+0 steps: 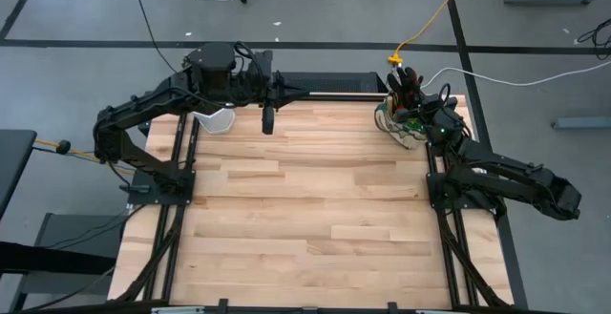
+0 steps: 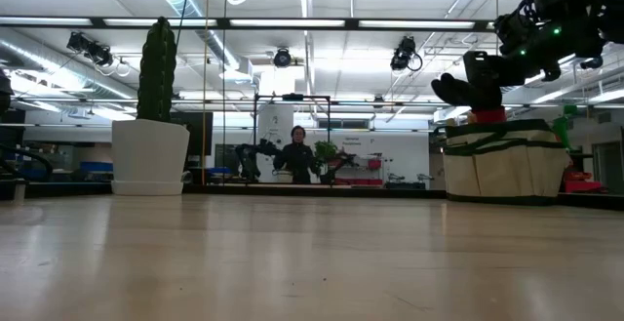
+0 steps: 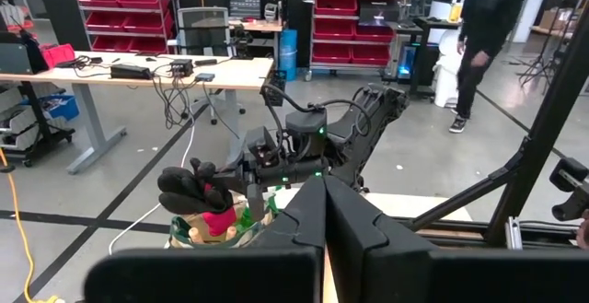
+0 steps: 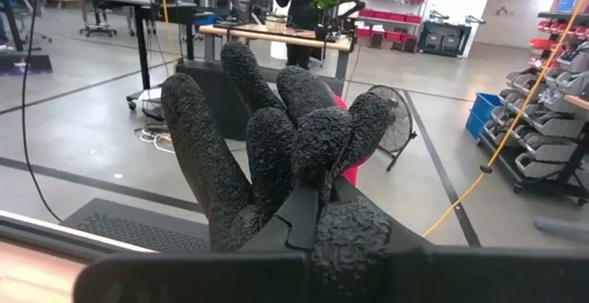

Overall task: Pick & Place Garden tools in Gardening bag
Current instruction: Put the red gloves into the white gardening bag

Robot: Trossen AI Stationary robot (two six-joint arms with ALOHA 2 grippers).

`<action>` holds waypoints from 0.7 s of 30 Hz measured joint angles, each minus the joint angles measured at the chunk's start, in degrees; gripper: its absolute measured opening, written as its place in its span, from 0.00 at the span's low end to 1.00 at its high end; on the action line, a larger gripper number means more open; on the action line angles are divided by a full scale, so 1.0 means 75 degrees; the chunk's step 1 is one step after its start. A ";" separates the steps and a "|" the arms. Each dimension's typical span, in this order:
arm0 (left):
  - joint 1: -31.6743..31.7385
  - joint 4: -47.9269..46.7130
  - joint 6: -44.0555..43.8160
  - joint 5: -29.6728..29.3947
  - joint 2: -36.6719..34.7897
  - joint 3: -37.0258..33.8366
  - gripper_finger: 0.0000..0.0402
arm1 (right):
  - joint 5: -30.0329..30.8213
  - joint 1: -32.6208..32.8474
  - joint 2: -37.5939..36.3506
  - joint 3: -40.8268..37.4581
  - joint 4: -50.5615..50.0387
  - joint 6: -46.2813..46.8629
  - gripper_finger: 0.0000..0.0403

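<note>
Beige fabric gardening bag (image 1: 401, 123) with dark green trim at the wooden tabletop's (image 1: 315, 209) far right edge, right tool (image 1: 412, 93) clamped on black-palmed red gloves (image 4: 276, 156) apparently just above it, left tool (image 1: 268, 120) closed, empty, over far edge, broad bare planks between.

A white hexagonal pot (image 2: 150, 156) holding a tall green cactus (image 2: 156, 70) stands on a pale wooden table (image 1: 315, 209), at the far edge just beside the shut left jaws and well apart from the right jaws. Beyond the table, a person in dark clothes (image 2: 297, 155) stands at a workbench; red storage bins (image 3: 368, 17) line shelves, and a yellow cable (image 1: 434, 13) crosses the grey floor.
</note>
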 joint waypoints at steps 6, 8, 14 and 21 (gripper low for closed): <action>0.0000 0.0000 0.0000 0.0000 0.0000 0.0000 0.02 | 0.0000 0.0000 0.0000 0.0000 -0.0004 0.0000 0.03; 0.0000 0.0000 0.0000 0.0000 0.0000 0.0000 0.01 | 0.0000 0.0000 0.0000 0.0000 -0.0004 0.0000 0.03; 0.0000 0.0000 -0.0015 0.0000 0.0000 0.0000 0.02 | 0.0003 0.0000 0.0000 0.0000 -0.0004 0.0000 0.03; 0.0000 0.0000 -0.0015 0.0000 0.0000 0.0000 0.01 | 0.0003 0.0000 0.0000 0.0000 -0.0008 -0.0008 0.03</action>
